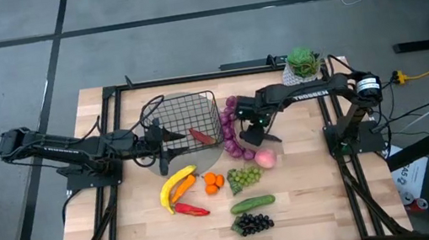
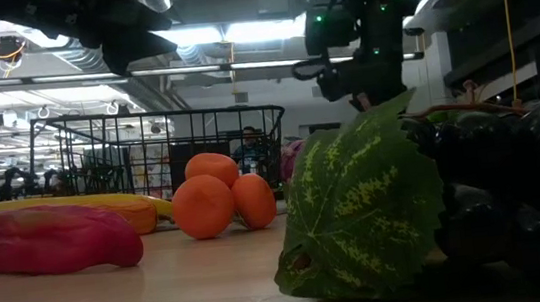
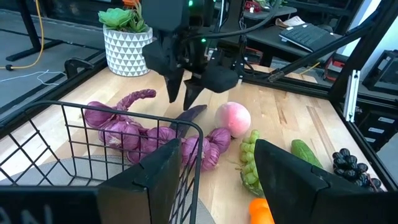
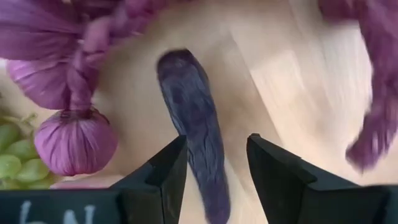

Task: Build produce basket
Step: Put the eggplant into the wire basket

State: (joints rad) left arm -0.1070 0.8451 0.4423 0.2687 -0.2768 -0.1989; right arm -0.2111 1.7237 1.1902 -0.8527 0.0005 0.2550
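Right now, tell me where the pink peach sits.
In the high view the pink peach lies right of the table's centre, beside the green grapes, just below the right gripper.

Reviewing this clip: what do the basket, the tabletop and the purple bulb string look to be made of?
The basket: thin black metal wire, judging by its open welded grid; coating unclear. The tabletop: light wood, shown by jointed plank strips and grain, with a smooth, low-sheen finish. The purple bulb string: probably moulded plastic or foam, given its uniform colour and soft matte skin; the views can't settle which.
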